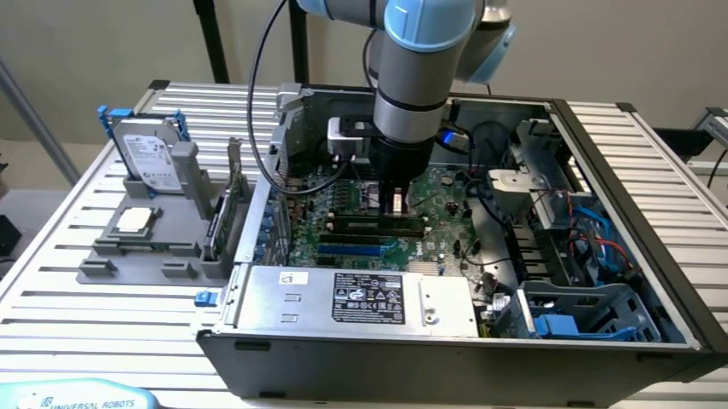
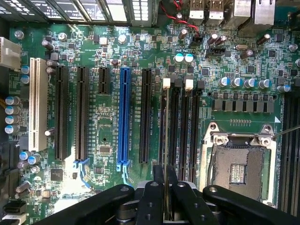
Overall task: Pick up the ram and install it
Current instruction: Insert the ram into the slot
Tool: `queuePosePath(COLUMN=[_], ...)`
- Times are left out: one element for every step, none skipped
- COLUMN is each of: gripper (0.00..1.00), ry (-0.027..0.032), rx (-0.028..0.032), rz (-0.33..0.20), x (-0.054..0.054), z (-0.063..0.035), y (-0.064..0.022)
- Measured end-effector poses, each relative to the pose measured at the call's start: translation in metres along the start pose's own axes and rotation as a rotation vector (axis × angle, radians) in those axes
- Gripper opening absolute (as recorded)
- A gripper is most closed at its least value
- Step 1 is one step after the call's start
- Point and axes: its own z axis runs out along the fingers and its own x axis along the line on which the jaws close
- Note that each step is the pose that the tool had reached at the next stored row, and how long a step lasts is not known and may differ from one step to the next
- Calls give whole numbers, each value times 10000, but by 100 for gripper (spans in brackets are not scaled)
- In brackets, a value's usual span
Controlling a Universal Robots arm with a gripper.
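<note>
The jaws are clamped on the ram (image 2: 166,197) above the motherboard's black slots (image 2: 172,126) — lined up with its slot.

— What sits on the slatted metal surface (image 1: 68,247) besides the open computer case (image 1: 455,358)?

— A grey holder (image 1: 148,256) at the exterior view's left. A silver hard drive (image 1: 148,153) stands upright in it, a small square chip (image 1: 135,220) lies flat just in front, and an expansion card (image 1: 228,213) stands on edge at the side nearest the case.

— And inside the case?

— A green motherboard (image 2: 103,126) with a blue slot (image 2: 123,115), long black slots either side, a white slot (image 2: 37,103) and an empty metal-framed processor socket (image 2: 239,161). A silver power supply (image 1: 353,298) fills the near edge. Blue parts (image 1: 563,324) — possibly drive brackets — sit toward the exterior view's right.
</note>
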Motion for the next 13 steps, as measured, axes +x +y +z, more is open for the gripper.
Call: queuePosePath(gripper=[15,15,22,22,22,22,22,22,22,22,22,22,20], ry=[0,0,-1,0,-2,0,0,-1,-2,-3,-8,-13,-17], rx=[0,1,2,1,0,-5,-7,-7,-8,-10,-10,-10,-10], rz=[0,0,0,0,1,1,1,1,1,-1,-1,0,0], x=[0,0,-1,0,-1,-1,-2,-3,-3,-4,-4,-5,-5], z=[0,0,-1,-12,-32,-60,-93,-126,-157,-185,-209,-231,-249], y=[0,0,0,0,1,2,3,4,4,6,8,13,16])
